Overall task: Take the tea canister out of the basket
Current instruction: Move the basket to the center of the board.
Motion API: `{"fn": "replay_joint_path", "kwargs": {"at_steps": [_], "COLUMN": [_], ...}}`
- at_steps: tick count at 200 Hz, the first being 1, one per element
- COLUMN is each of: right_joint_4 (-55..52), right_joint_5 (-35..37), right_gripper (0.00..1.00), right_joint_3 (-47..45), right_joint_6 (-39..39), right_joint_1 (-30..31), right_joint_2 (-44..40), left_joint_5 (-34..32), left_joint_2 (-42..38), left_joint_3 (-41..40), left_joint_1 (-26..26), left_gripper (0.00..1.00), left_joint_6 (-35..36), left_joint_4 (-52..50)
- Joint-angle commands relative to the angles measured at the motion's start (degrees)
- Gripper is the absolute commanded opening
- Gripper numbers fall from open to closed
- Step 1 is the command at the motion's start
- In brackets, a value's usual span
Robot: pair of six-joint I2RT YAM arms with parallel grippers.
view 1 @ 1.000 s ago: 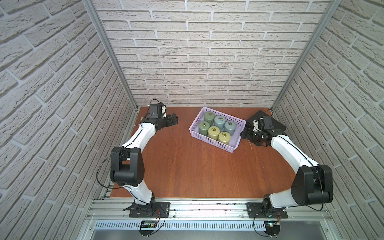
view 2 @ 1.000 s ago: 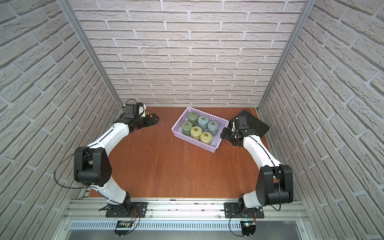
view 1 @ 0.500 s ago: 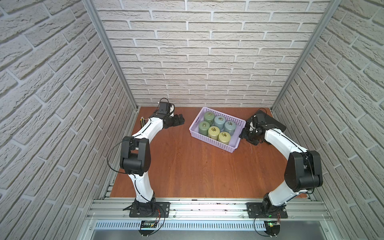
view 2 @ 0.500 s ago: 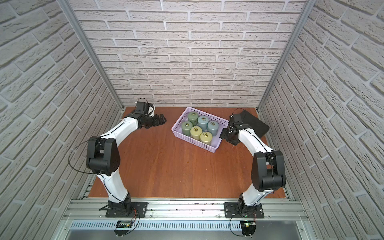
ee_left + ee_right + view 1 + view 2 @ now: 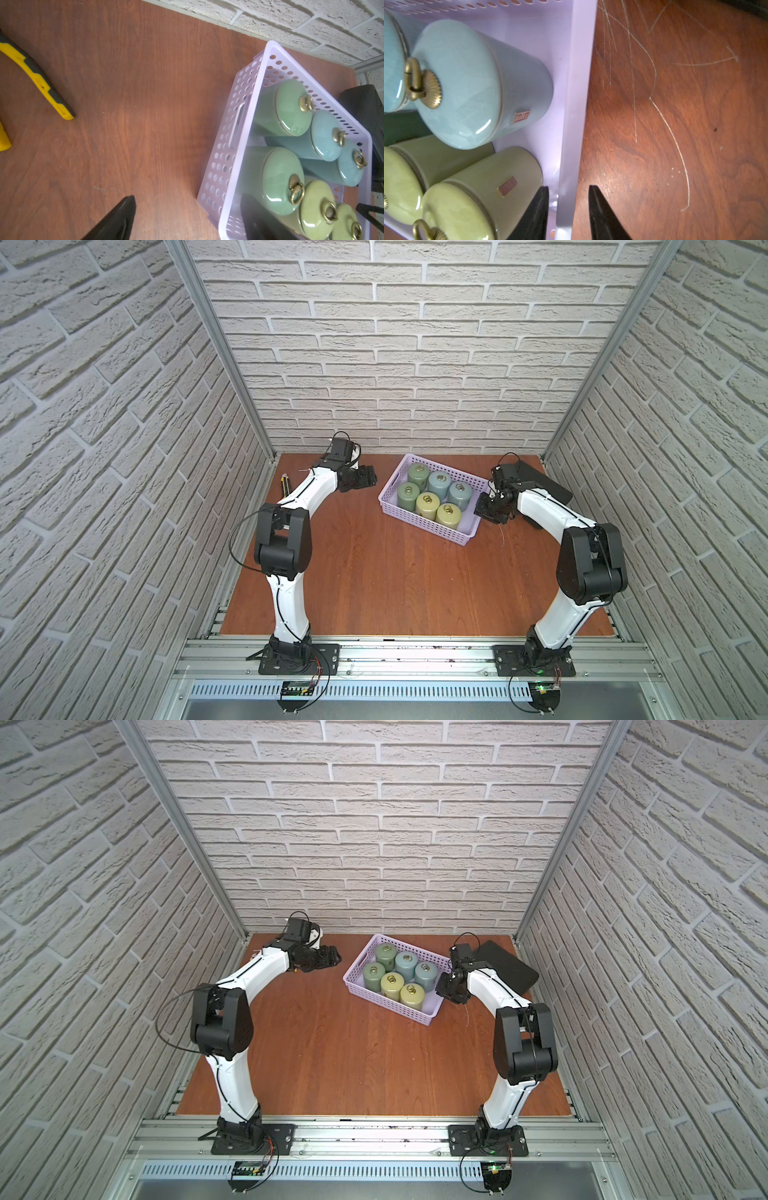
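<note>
The lavender basket (image 5: 428, 526) (image 5: 392, 1006) stands at the back of the table, holding several lidded tea canisters: dark green (image 5: 408, 494), blue (image 5: 460, 493) and yellow-green (image 5: 449, 514). My right gripper (image 5: 482, 510) (image 5: 568, 187) straddles the basket's right end wall (image 5: 577, 104). One finger is inside beside a yellow-green canister (image 5: 488, 187), the other outside over the table. The jaws are narrow, with a thin gap showing on each side of the wall. My left gripper (image 5: 370, 479) (image 5: 188, 197) hangs wide open just off the basket's left end (image 5: 234, 128), holding nothing.
A black case (image 5: 540, 485) lies behind my right arm at the back right. A yellow-and-black tool (image 5: 285, 485) (image 5: 37, 76) lies near the left wall. Brick walls enclose the table on three sides.
Both arms swung in toward the basket. The right jaws narrowed around its right end wall. The left gripper moved nearer the left end and closed a little.
</note>
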Motion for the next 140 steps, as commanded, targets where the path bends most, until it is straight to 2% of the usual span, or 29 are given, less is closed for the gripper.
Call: {"fn": "replay_joint_path", "kwargs": {"at_steps": [1,28,63,140], "right_joint_4": [-0.43,-0.93,-1.66,-2.33], "right_joint_5": [0.01,0.06,0.17,-0.3], "right_gripper": [0.3,0.22,0.16,0.12], "right_joint_3": [1.83,2.66,3.12,4.03], "right_joint_6": [0.09,-0.19,-0.45,-0.71], "right_joint_1": [0.5,0.52,0.52,0.6], "right_joint_2": [0.93,1.55,2.02,2.57], "left_joint_5": [0.12,0.53,1.75,3.01], "left_joint_2": [1.93,3.38,4.97,7.27], "left_joint_3": [2.36,3.99,5.67,7.98], "left_joint_1": [-0.94,-1.93,-3.03,-5.18], "left_gripper": [0.8,0.76,0.7,0.59], "left_joint_6": [0.43,0.43,0.78,2.53], "left_joint_4": [-2.02,-2.66,-3.28,-5.07]}}
